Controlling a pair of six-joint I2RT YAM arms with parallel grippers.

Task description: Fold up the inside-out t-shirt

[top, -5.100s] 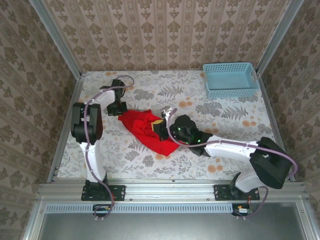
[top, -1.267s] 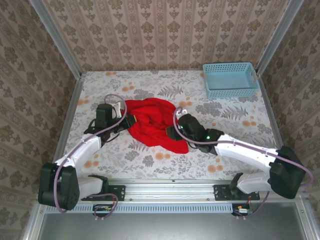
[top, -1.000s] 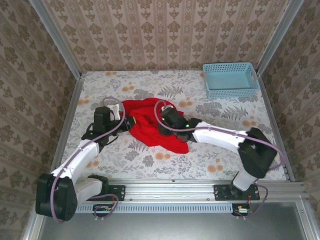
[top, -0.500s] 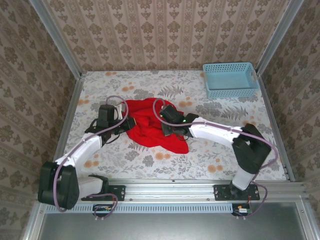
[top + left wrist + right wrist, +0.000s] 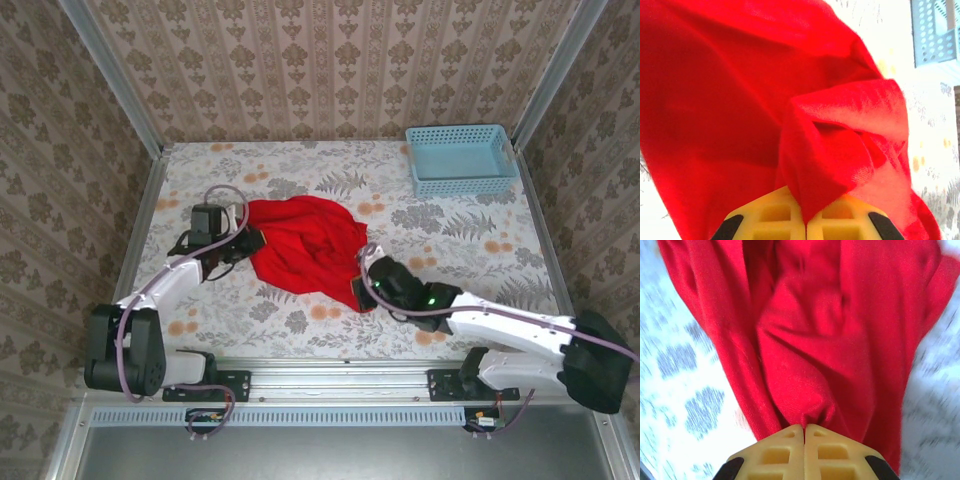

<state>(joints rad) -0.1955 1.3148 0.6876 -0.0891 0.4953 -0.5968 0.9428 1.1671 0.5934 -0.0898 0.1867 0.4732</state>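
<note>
The inside-out t-shirt (image 5: 305,245) is a bright red, crumpled cloth spread on the flowered table left of centre. My left gripper (image 5: 252,240) is at its left edge, shut on a pinched fold of the t-shirt (image 5: 840,165), which rises from between the yellow fingers (image 5: 770,217). My right gripper (image 5: 358,292) is at the cloth's near right corner, shut on a gathered bit of the t-shirt (image 5: 810,355) that hangs away from its yellow fingers (image 5: 832,455). The cloth is stretched between the two grippers.
A light-blue basket (image 5: 462,160) stands at the table's far right corner. The flowered table (image 5: 470,250) has metal rails along its sides, and patterned walls close it in. The right arm (image 5: 500,325) lies low across the near right.
The right gripper closed on the shirt near its middle, then pulled back toward the near right with the cloth in it. The left gripper stayed shut on the left edge and is now higher over the table.
</note>
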